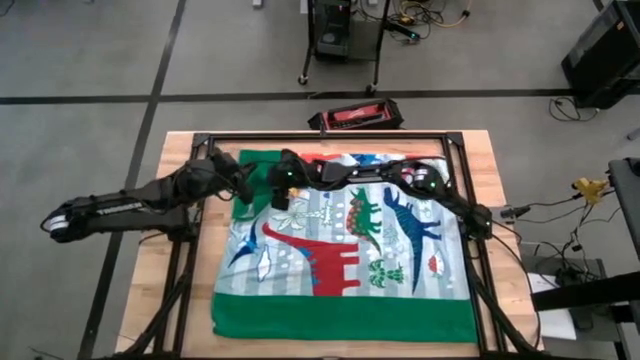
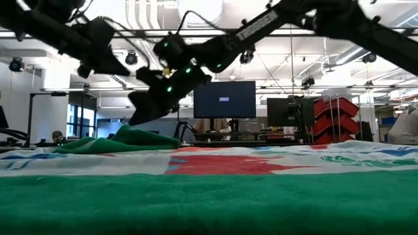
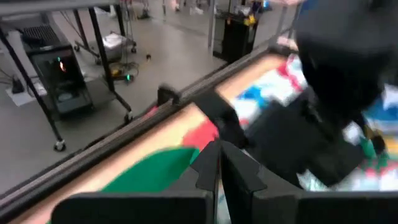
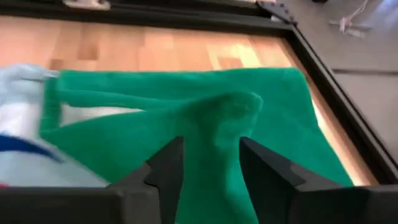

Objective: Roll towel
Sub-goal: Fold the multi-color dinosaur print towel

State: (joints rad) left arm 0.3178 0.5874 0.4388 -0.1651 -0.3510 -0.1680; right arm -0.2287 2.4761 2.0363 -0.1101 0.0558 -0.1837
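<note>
A light wooden table (image 1: 180, 200) with a black metal frame (image 1: 330, 135) is seen from above. Most of its top is covered by the towel (image 1: 340, 250), a large soft cloth with a pale blue-white striped face printed with red, green and blue dinosaurs and a solid green border. The towel is spread flat except at its far left corner, where the green back is folded over into a raised bunch (image 2: 124, 140).

The right arm is extended from the right side across the far edge of the towel. The right gripper (image 4: 208, 168) is positioned at the folded green corner. Its fingers (image 4: 168, 165) are set partly apart, with a ridge of the green cloth lying between them; whether the cloth is gripped cannot be told.

The left arm is extended from the left side of the table toward the same corner. The left gripper (image 3: 219, 171) is held above the far edge, and its fingers (image 3: 208, 168) are closed together with nothing between them.

A flat red and black case (image 1: 355, 117) lies on the floor beyond the table.
</note>
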